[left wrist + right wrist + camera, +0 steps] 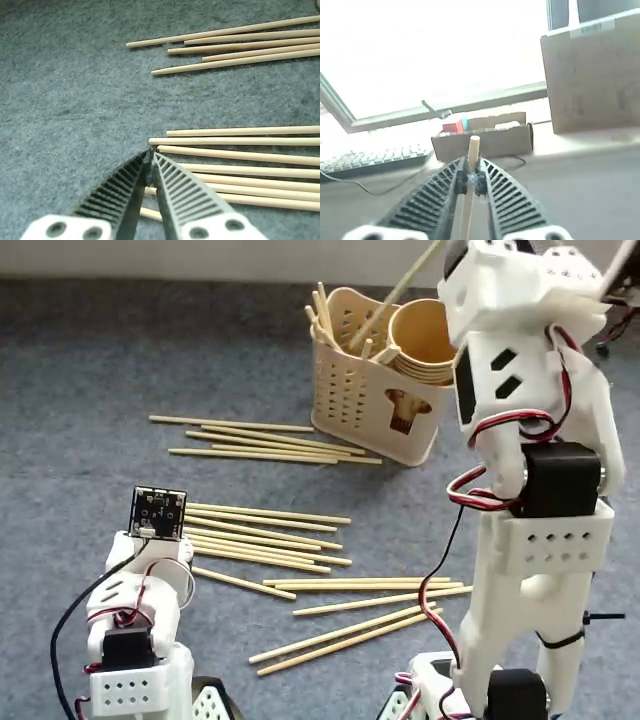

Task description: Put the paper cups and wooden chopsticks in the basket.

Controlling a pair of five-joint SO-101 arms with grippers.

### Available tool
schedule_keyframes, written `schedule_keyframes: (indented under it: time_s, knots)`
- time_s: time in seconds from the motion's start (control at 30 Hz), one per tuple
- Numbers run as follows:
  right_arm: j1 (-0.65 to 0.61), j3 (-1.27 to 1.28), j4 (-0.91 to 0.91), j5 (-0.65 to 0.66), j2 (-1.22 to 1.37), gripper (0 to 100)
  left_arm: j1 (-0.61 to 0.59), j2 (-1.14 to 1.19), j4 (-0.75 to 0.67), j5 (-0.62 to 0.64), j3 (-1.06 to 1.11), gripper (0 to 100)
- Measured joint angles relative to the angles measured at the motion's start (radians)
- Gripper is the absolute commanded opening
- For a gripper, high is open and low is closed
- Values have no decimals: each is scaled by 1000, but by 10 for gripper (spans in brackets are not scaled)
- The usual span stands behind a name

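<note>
A cream slotted basket point(372, 405) stands at the back of the grey carpet with stacked paper cups point(425, 340) and several wooden chopsticks point(325, 315) in it. My right gripper point(470, 177) is shut on one chopstick point(472, 150), held high; this chopstick point(395, 295) slants down with its lower end inside the basket. Loose chopsticks lie in rows on the carpet point(265, 535). My left gripper point(151, 152) is low over the carpet, shut with nothing in it, its tip at the ends of the middle row of chopsticks point(240, 141).
Another row of chopsticks point(260, 440) lies left of the basket, and a scattered group point(360, 615) lies near the right arm's base. The tall white right arm point(530, 470) stands beside the basket. Bare carpet point(80, 370) stretches to the left.
</note>
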Motion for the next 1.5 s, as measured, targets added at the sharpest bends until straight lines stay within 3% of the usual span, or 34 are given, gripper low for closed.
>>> schedule_keyframes:
  time_s: [0.3, 0.4, 0.53, 0.83, 1.03, 1.33, 1.5]
  knots:
    - [-5, 14, -215, 2, 149, 5, 0, 0, 0, 0, 0, 7]
    - [-3, 15, -227, 77, 213, 5, 0, 0, 0, 0, 0, 7]
    - [-12, 28, -230, 158, 258, 5, 0, 0, 0, 0, 0, 7]
    - [-52, 213, -230, 173, 269, 8, 0, 0, 0, 0, 0, 7]
    - [-55, 276, -230, 219, 270, 140, 0, 0, 0, 0, 0, 7]
    - [-60, 282, -230, 239, 252, 141, 0, 0, 0, 0, 0, 7]
    - [-75, 293, -84, 244, 132, 141, 0, 0, 0, 0, 0, 7]
